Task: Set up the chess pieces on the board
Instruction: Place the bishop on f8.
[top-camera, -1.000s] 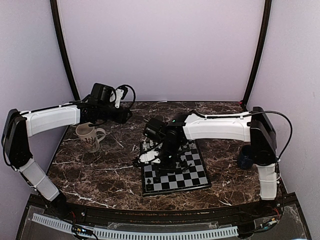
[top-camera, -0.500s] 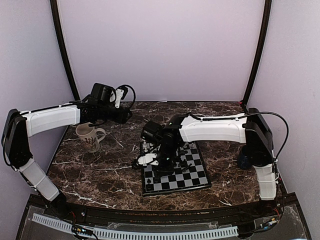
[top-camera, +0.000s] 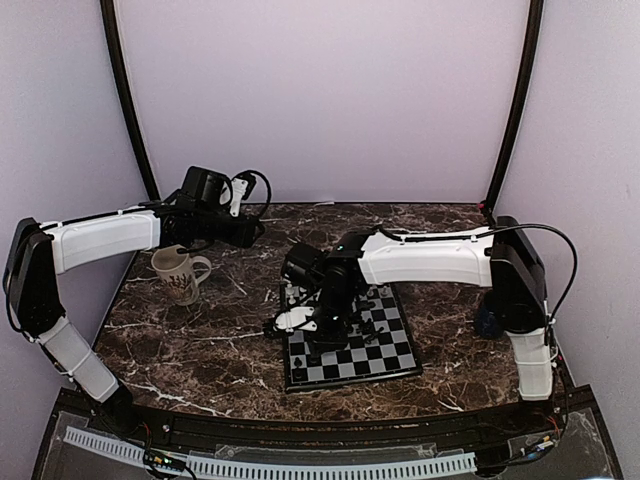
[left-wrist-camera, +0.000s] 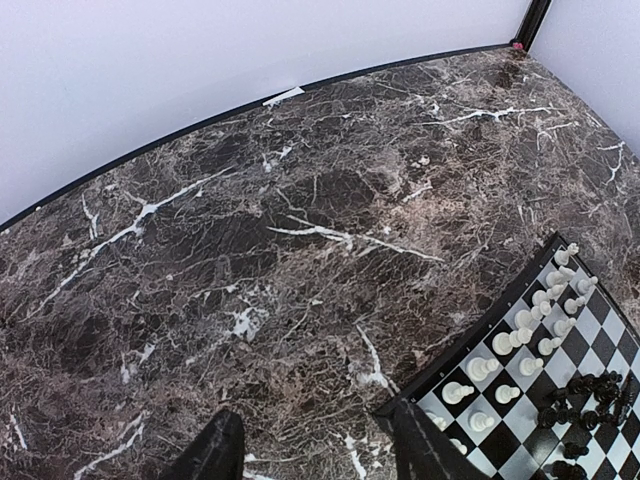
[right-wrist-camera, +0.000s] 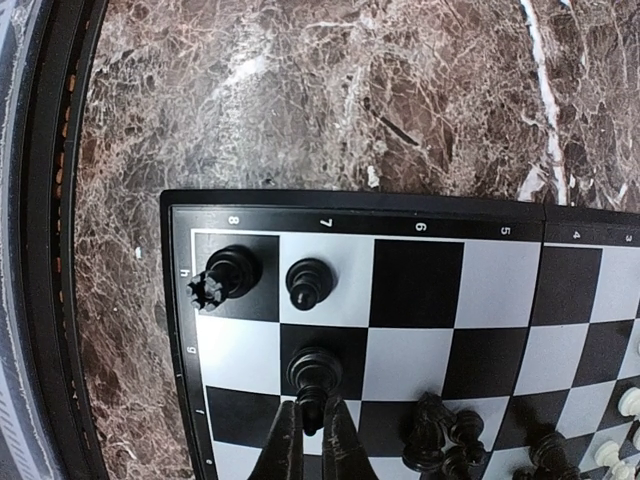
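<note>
The board (top-camera: 352, 345) lies mid-table, under my right arm. In the right wrist view my right gripper (right-wrist-camera: 311, 425) is shut on a black pawn (right-wrist-camera: 314, 378) whose base stands on a dark square near the board's corner (right-wrist-camera: 185, 205). A black rook (right-wrist-camera: 228, 274) and another black pawn (right-wrist-camera: 308, 283) stand in the edge row. More black pieces (right-wrist-camera: 440, 432) cluster to the right. My left gripper (left-wrist-camera: 315, 455) is open and empty, above bare marble beside the board's corner (left-wrist-camera: 400, 405). White pieces (left-wrist-camera: 520, 335) stand in two rows there.
A patterned white mug (top-camera: 180, 274) stands at the left under my left arm. A dark blue cup (top-camera: 490, 318) sits at the right by the right arm's base. The table's front rim (right-wrist-camera: 50, 240) lies close to the board.
My right gripper shifted a little left and down over the board's near left part between the oldest frame and now. The left arm has not moved.
</note>
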